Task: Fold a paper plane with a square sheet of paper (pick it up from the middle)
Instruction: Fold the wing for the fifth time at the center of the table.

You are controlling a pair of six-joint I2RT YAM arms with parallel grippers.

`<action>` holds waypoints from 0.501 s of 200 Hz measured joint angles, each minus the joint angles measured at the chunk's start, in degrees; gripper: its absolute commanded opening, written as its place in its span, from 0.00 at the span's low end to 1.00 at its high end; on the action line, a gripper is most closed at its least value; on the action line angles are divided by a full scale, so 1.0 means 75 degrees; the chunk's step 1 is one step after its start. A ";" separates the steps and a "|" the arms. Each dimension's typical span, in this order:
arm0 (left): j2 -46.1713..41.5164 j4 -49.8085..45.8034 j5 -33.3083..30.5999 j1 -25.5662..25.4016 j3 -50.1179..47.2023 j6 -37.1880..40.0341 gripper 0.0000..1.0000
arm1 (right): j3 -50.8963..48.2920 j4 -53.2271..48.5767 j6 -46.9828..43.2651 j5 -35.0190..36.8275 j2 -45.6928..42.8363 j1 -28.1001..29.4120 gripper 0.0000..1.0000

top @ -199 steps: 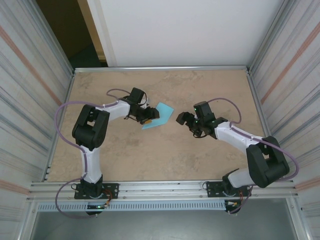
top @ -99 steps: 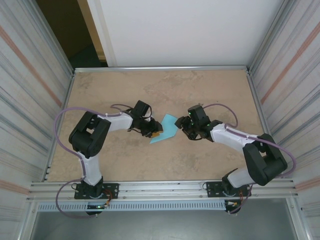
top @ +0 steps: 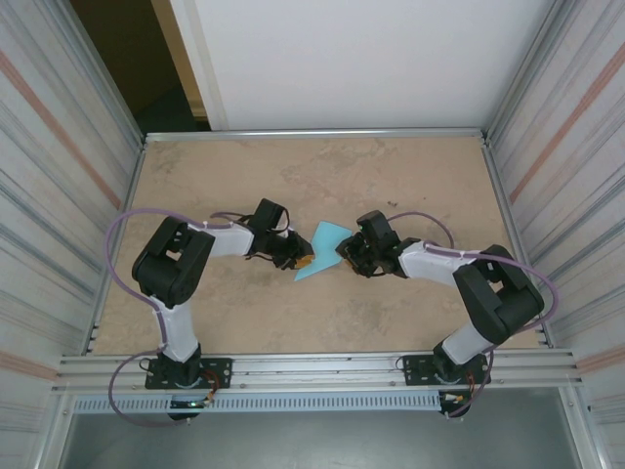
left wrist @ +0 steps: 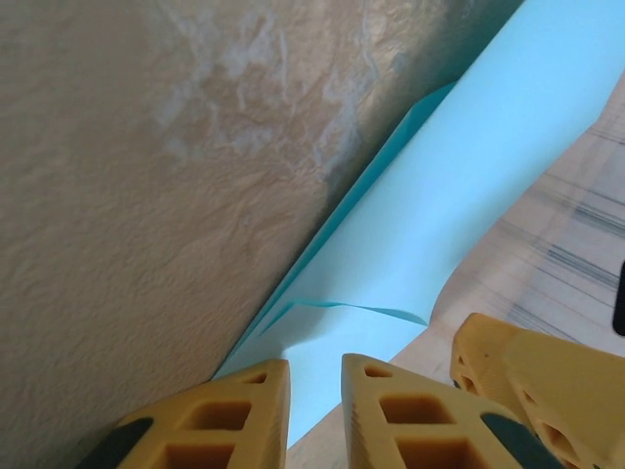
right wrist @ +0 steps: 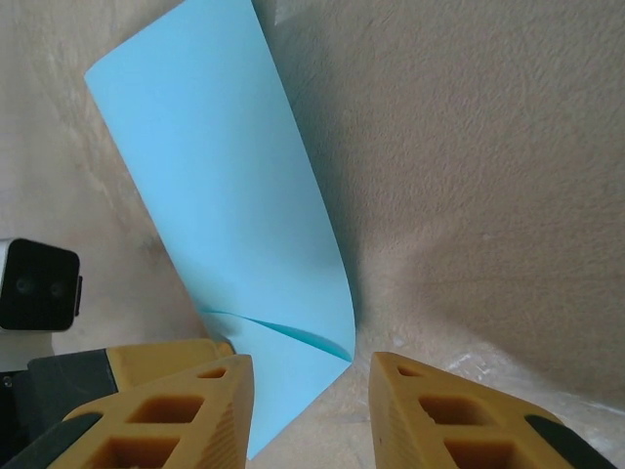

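Well, from the top camera, my two arms reach in toward each other over the middle of the bench [top: 410,176]. The blue sheet [top: 323,244] sits between them, creased into a pointed shape. My left pincer [top: 304,262] is at its lower left edge and my right pincer [top: 344,252] at its right edge.

Through my left wrist camera, the blue sheet [left wrist: 469,186] runs up and to the right as a long curved strip above the bench [left wrist: 146,195]. A folded flap shows near its lower end. My left pincer [left wrist: 314,381] has its jaws nearly together, with the paper's lower end in the narrow gap. I cannot tell whether they truly pinch it. A yellow finger [left wrist: 527,376] of my right pincer stands just beside, on the right.

Through my right wrist camera, the blue sheet [right wrist: 220,186] rises bowed over the bench [right wrist: 469,176], and its lower corner dips between my fingers. My right pincer [right wrist: 311,371] is released, its jaws apart around that corner. A yellow finger [right wrist: 161,360] of my left pincer sits at the sheet's lower left.
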 measured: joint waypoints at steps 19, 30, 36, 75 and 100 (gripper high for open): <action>0.0000 0.0125 0.0119 0.0050 -0.0064 -0.0128 0.22 | 0.0000 0.0146 0.0044 -0.0085 0.0152 0.0058 0.33; 0.0003 0.0195 0.0163 0.0076 -0.0096 -0.0175 0.22 | 0.0000 0.0219 0.0061 -0.0114 0.0259 0.0105 0.33; 0.0003 0.0216 0.0187 0.0082 -0.0111 -0.0192 0.22 | 0.0000 0.0242 0.0064 -0.0122 0.0315 0.0122 0.33; 0.0006 0.0239 0.0221 0.0108 -0.0125 -0.0242 0.22 | 0.0003 0.0344 0.0175 -0.0187 0.0574 0.0172 0.30; 0.0015 0.0245 0.0248 0.0114 -0.0125 -0.0277 0.22 | 0.0003 0.0510 0.0195 -0.0265 0.0647 0.0172 0.27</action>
